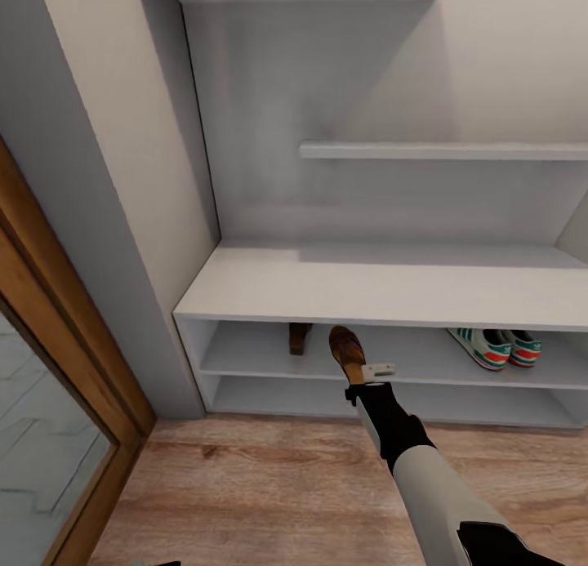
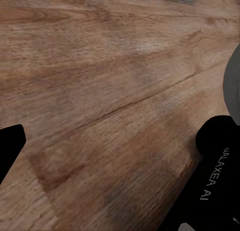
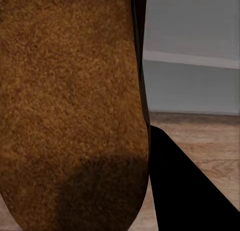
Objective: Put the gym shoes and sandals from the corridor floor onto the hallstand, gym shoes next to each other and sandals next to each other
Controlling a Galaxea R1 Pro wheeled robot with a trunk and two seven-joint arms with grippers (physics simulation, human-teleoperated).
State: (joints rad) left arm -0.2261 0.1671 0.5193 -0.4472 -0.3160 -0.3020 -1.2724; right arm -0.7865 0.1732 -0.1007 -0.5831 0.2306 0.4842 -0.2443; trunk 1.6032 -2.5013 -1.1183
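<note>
The pale hallstand fills the head view, with its bench top and two low open shelves. On the upper low shelf at the right, the two gym shoes lie side by side, white with green stripes and red-orange patches. At that shelf's left stands one brown sandal. My right gripper is shut on the other sandal, holding it just in front of the shelf's opening, right of the first one. Its brown sole sits close up in the right wrist view. The left wrist view looks down on the corridor floor.
A wood-framed door or mirror stands at the left beside a grey wall. A wall shelf hangs above the bench top. Plank floor lies in front of the rack.
</note>
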